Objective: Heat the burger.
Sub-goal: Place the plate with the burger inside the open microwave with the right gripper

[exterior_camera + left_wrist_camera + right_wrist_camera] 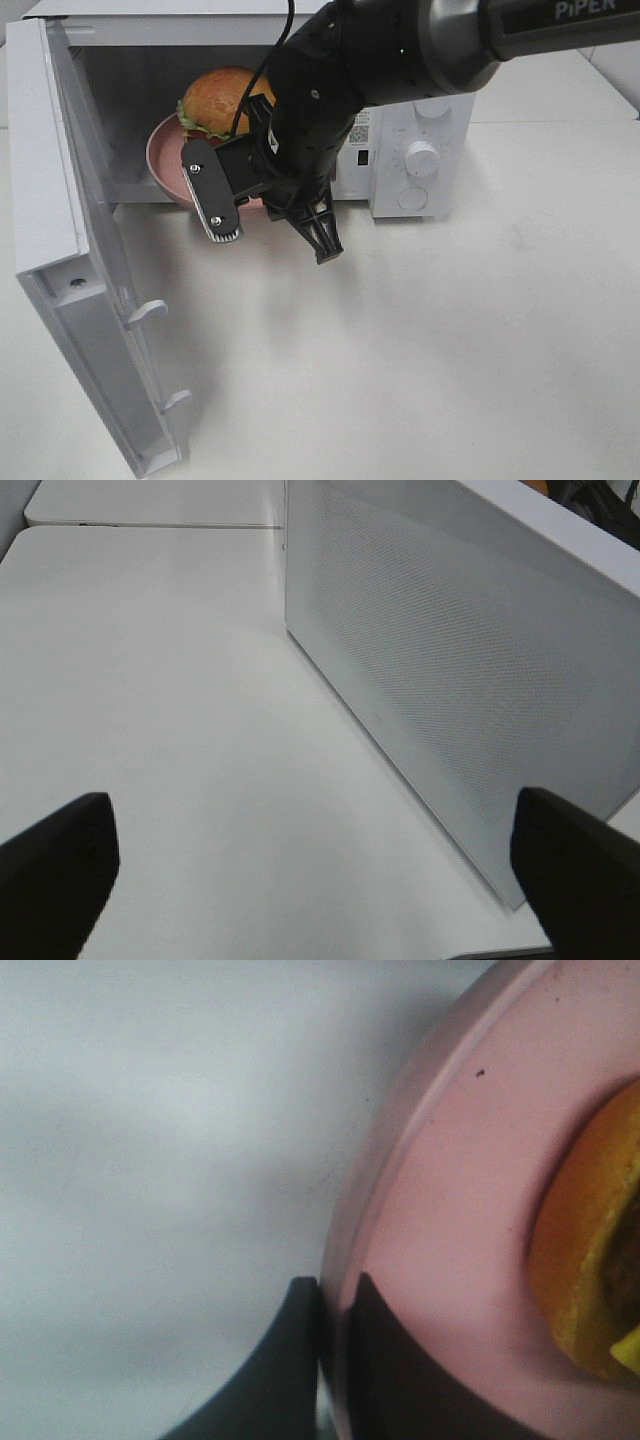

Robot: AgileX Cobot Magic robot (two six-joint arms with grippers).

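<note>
Pink is the plate that is carrying the burger, and both are sitting in the open mouth of the white microwave. Its door is hanging wide open on the left. The right gripper is pinching the plate's rim, with its jaws squeezing tight on it. The left gripper is hovering over the white table beside a dotted wall. Its jaws are standing wide apart and holding nothing.

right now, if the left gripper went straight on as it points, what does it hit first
probably the white table, just beside the microwave's perforated panel; the open left gripper might clip that panel, depth unclear
</note>
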